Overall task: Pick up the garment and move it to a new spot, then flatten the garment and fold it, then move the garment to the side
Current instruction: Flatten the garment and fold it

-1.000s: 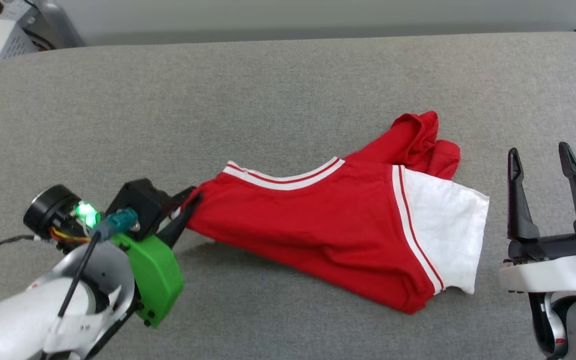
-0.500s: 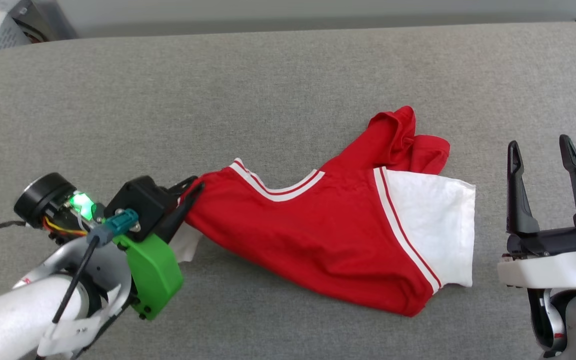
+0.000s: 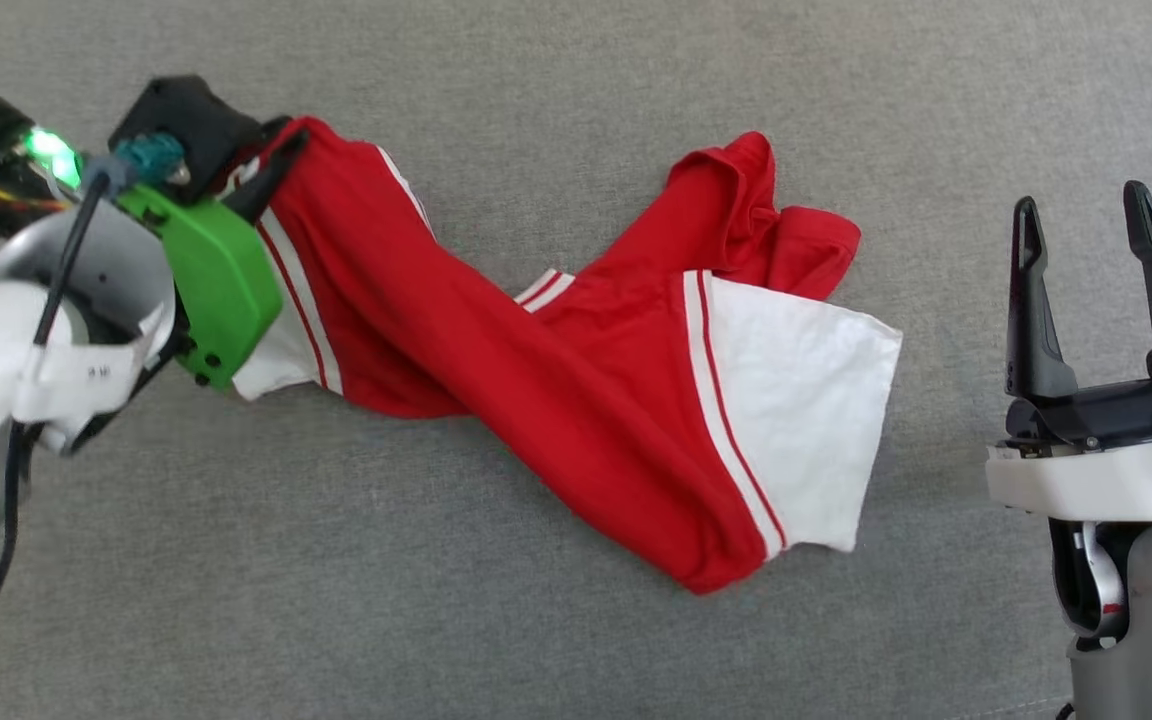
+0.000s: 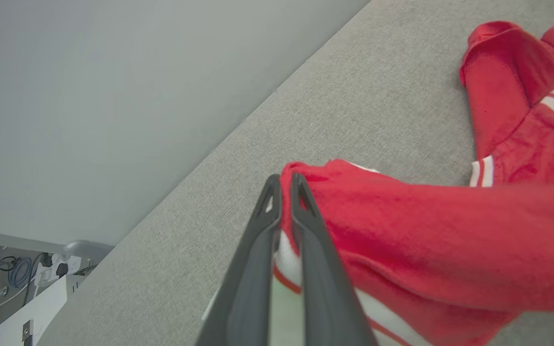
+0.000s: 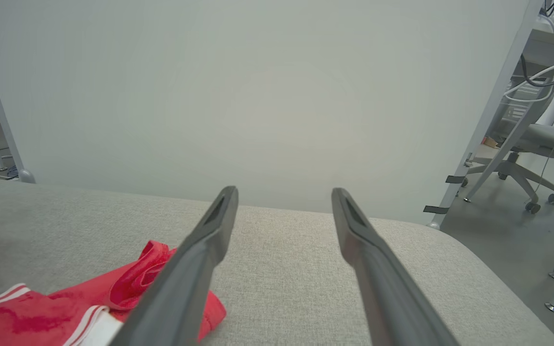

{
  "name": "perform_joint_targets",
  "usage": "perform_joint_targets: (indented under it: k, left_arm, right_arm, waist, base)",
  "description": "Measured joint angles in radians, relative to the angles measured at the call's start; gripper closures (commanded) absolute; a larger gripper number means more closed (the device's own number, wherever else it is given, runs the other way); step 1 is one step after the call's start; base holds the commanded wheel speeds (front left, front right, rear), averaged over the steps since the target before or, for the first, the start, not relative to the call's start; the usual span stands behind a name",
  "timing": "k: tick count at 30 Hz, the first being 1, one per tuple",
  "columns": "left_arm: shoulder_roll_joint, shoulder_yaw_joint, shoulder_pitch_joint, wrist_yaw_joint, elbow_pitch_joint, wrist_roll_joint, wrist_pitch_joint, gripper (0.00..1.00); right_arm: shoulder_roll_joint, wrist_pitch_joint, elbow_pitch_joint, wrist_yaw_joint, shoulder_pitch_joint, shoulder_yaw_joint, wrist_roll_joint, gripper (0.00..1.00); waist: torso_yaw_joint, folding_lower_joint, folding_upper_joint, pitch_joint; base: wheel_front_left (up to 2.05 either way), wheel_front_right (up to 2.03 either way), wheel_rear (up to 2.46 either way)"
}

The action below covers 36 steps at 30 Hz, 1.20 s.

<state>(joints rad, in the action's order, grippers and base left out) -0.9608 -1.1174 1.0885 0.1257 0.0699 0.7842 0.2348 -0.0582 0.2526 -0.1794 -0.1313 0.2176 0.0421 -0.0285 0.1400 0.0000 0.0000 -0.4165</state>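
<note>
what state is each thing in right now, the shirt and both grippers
garment: not folded, twisted and bunched, one end pinched, the rest lying on the grey surface
left gripper: fingers shut on the garment's edge
right gripper: fingers open, empty, beside the garment without touching it

even, bright, diffuse light; soft shadows; sharp, no glare.
</note>
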Motion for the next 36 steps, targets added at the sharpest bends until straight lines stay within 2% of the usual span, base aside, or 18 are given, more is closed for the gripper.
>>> perform_joint_targets:
  k: [7,11,17,22,23,25,26,27,28,33,34,35,36]
  left_arm:
    - [0.119,0.005,0.130,-0.122,-0.252,-0.004,0.007,1.00]
    - [0.204,-0.021,0.212,-0.180,-0.394,-0.058,0.002,1.00]
    - [0.362,-0.039,0.287,-0.228,-0.600,-0.054,-0.019,1.00]
    - [0.431,-0.075,0.292,-0.245,-0.761,-0.044,-0.032,1.00]
    - [0.460,-0.090,0.306,-0.251,-0.841,-0.019,-0.030,1.00]
    - [0.465,-0.103,0.307,-0.253,-0.850,-0.003,-0.031,1.00]
    - [0.465,-0.107,0.307,-0.253,-0.853,0.002,-0.034,0.70]
    - [0.466,-0.112,0.308,-0.253,-0.856,0.007,-0.043,0.19]
    - [0.467,-0.118,0.308,-0.253,-0.861,0.007,-0.062,0.00]
    - [0.463,-0.129,0.302,-0.252,-0.898,-0.004,-0.215,0.00]
    - [0.467,-0.106,0.294,-0.211,-0.893,-0.009,-0.336,0.00]
    - [0.459,-0.079,0.257,-0.144,-0.853,-0.013,-0.438,0.00]
    - [0.453,-0.074,0.240,-0.124,-0.833,-0.015,-0.453,0.00]
  right_arm:
    - [0.002,0.000,-0.003,0.000,0.041,-0.010,-0.003,0.00]
    - [0.002,0.000,-0.006,0.000,0.065,-0.014,-0.003,0.00]
    - [0.003,0.000,-0.008,0.000,0.095,-0.025,-0.003,0.00]
    - [0.004,0.000,-0.009,0.000,0.104,-0.031,-0.003,0.00]
    - [0.005,0.000,-0.008,0.000,0.106,-0.031,-0.003,0.00]
    - [0.005,0.000,-0.008,0.000,0.111,-0.029,-0.002,0.00]
    - [0.005,0.000,-0.008,0.000,0.112,-0.027,-0.002,0.00]
    - [0.005,0.000,-0.008,0.000,0.112,-0.024,-0.002,0.00]
    - [0.005,0.000,-0.008,0.000,0.112,-0.022,-0.001,0.00]
    - [0.005,0.000,-0.004,0.000,0.109,-0.015,0.007,0.00]
    - [-0.005,0.000,-0.005,0.000,0.094,0.004,0.009,0.00]
    - [-0.026,0.000,-0.008,0.000,0.076,0.026,0.009,0.00]
    - [-0.032,0.000,-0.010,0.000,0.074,0.030,0.009,0.00]
  waist:
    - [0.053,0.0002,0.0000,-0.080]
    - [0.080,0.0002,0.0000,-0.122]
    - [0.111,0.0002,0.0000,-0.174]
    - [0.134,0.0002,0.0000,-0.200]
    - [0.142,0.0001,0.0000,-0.208]
    - [0.142,0.0000,0.0000,-0.204]
    - [0.140,0.0000,0.0000,-0.202]
    - [0.138,0.0001,0.0000,-0.198]
    - [0.134,0.0001,0.0000,-0.193]
    - [0.114,0.0001,0.0000,-0.156]
    - [0.098,0.0001,0.0001,-0.123]
    - [0.077,0.0001,0.0000,-0.084]
    - [0.071,0.0001,0.0000,-0.073]
  base:
    - [0.00,0.00,0.00]
    - [0.00,0.00,0.00]
    - [0.00,0.00,0.00]
    - [0.00,0.00,0.00]
    - [0.00,0.00,0.00]
    - [0.00,0.00,0.00]
    - [0.00,0.00,0.00]
    - [0.00,0.00,0.00]
    - [0.00,0.00,0.00]
    - [0.00,0.00,0.00]
    - [0.00,0.00,0.00]
    - [0.00,0.00,0.00]
    - [0.00,0.00,0.00]
